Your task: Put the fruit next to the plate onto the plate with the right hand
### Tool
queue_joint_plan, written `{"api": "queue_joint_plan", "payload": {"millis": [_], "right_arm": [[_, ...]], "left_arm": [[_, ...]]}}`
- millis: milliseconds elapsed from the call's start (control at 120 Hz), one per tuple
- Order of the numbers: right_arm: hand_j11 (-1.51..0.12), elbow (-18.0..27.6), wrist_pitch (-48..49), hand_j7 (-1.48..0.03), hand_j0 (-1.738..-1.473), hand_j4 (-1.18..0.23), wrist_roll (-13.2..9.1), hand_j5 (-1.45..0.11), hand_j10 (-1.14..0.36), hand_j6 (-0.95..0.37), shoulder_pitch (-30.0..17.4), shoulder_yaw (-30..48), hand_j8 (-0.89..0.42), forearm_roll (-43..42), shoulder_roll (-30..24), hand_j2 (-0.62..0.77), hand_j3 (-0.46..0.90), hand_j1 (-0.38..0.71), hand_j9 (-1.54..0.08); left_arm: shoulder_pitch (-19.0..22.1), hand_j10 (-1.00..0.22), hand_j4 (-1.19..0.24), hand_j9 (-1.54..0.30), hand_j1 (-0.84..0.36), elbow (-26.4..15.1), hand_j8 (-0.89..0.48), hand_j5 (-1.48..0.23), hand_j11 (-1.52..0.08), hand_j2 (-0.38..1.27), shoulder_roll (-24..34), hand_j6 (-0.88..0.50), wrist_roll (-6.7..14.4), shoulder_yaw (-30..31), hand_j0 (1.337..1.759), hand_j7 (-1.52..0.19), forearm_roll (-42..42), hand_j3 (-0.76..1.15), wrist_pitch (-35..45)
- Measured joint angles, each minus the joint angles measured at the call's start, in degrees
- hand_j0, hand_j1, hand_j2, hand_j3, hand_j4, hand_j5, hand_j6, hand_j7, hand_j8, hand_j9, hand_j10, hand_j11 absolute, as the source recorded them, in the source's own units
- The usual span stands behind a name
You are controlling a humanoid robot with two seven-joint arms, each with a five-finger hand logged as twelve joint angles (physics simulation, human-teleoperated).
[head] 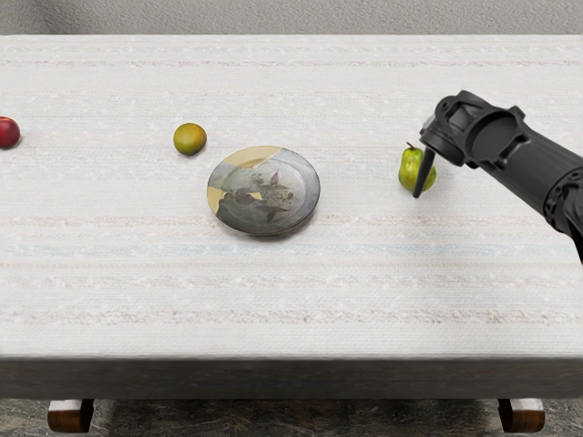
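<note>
A green pear [412, 169] stands on the table to the right of the plate [293, 206], a grey and tan dish with a dark pattern at the table's middle. An orange-green round fruit [189, 138] lies just up and left of the plate. My right hand [422, 180] comes in from the right edge and hovers at the pear's right side. One straight dark finger [424, 173] reaches down across the pear's front. The fingers look extended, not closed around the pear, which still rests on the table. The hand hides part of the pear's right side.
A red apple [7, 132] sits at the far left edge of the table. The white, faintly striped tabletop [291, 300] stretches wide in front of the plate, with its front edge near the bottom of the view.
</note>
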Motion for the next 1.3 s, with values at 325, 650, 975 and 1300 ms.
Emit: {"api": "queue_joint_plan", "payload": {"millis": [325,650,975,1300], "right_arm": [[-0.12,0.5,0.3,-0.12,-1.658,-0.10,0.0,-0.12,-0.09,-0.10,-0.1,2.8,-0.10,0.2,0.0,-0.02,0.00,-0.24,-0.12],[-0.20,0.5,0.3,-0.20,-1.658,-0.15,0.0,-0.20,-0.15,-0.16,-0.2,2.9,-0.15,0.2,0.0,-0.03,0.00,-0.17,-0.20],[-0.26,0.5,0.1,-0.26,-1.658,-0.20,0.0,-0.26,-0.20,-0.20,-0.3,2.8,-0.20,0.2,0.0,-0.04,0.00,-0.11,-0.26],[-0.31,0.5,0.1,-0.31,-1.658,-0.24,0.0,-0.31,-0.24,-0.25,-0.4,2.8,-0.24,0.1,0.0,-0.05,0.00,-0.06,-0.31]], "left_arm": [[0.0,0.00,0.00,0.00,0.35,0.0,0.00,0.00,0.00,0.00,0.0,0.00,0.0,0.0,1.658,0.00,0.0,0.00,0.0],[0.0,0.00,0.00,0.00,0.35,0.0,0.00,0.00,0.00,0.00,0.0,0.00,0.0,0.0,1.658,0.00,0.0,0.00,0.0],[0.0,0.00,0.00,0.00,0.35,0.0,0.00,0.00,0.00,0.00,0.0,0.00,0.0,0.0,1.658,0.00,0.0,0.00,0.0],[0.0,0.00,0.00,0.00,0.35,0.0,0.00,0.00,0.00,0.00,0.0,0.00,0.0,0.0,1.658,0.00,0.0,0.00,0.0]]}}
